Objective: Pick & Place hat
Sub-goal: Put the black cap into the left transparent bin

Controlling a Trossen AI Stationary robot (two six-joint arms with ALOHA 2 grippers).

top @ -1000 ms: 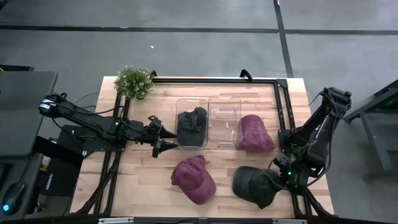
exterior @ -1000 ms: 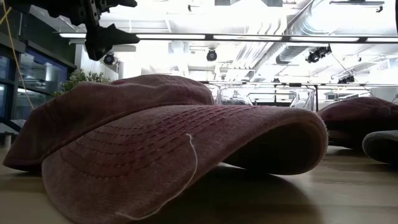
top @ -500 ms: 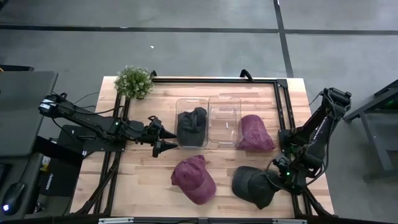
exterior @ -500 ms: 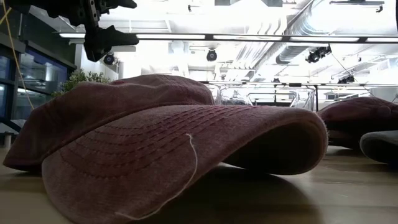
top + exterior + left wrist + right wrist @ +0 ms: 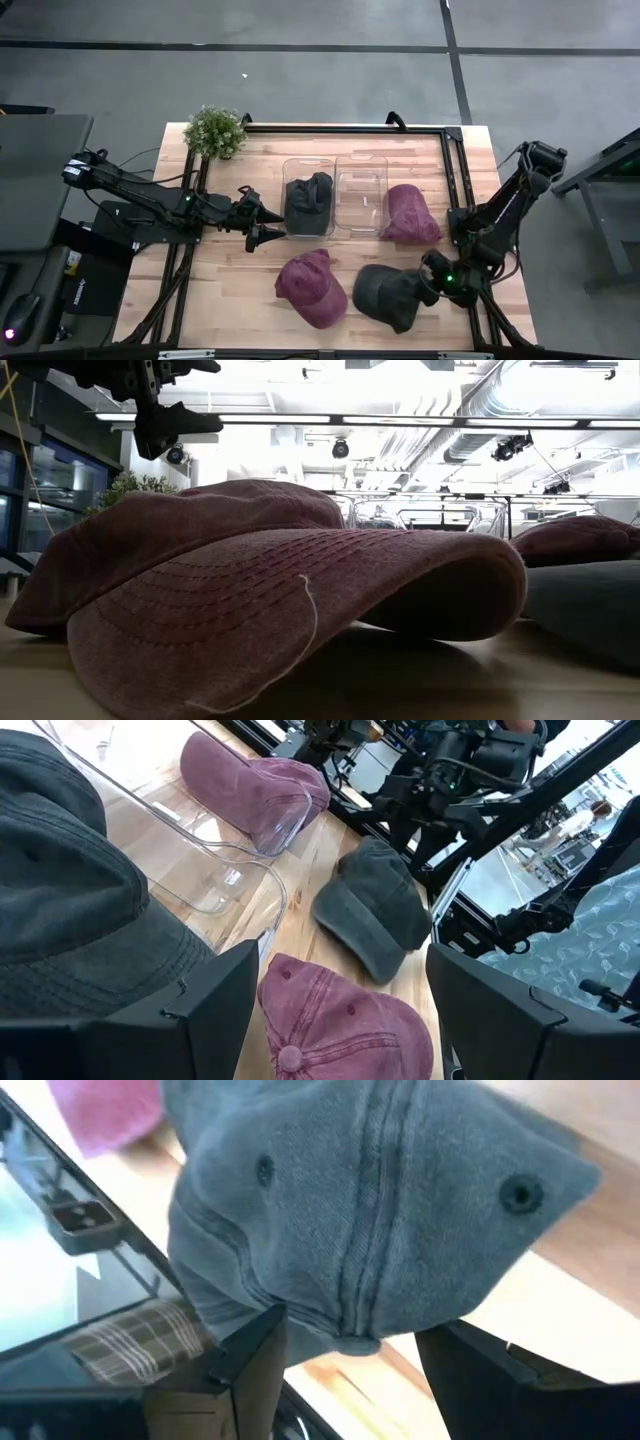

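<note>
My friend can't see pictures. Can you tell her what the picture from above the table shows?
Seen from above, the robot's right hand meets a dark grey cap near the table's front edge. Its open left hand waits beside a clear bin holding another dark cap.

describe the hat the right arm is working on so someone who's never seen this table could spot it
Start at the two clear bins in the middle of the wooden table, then look toward the near edge on the right side. There lies a dark grey cap, right against the right hand. Its nearest neighbour is a maroon cap; the only other grey hat sits inside the left bin.
</note>
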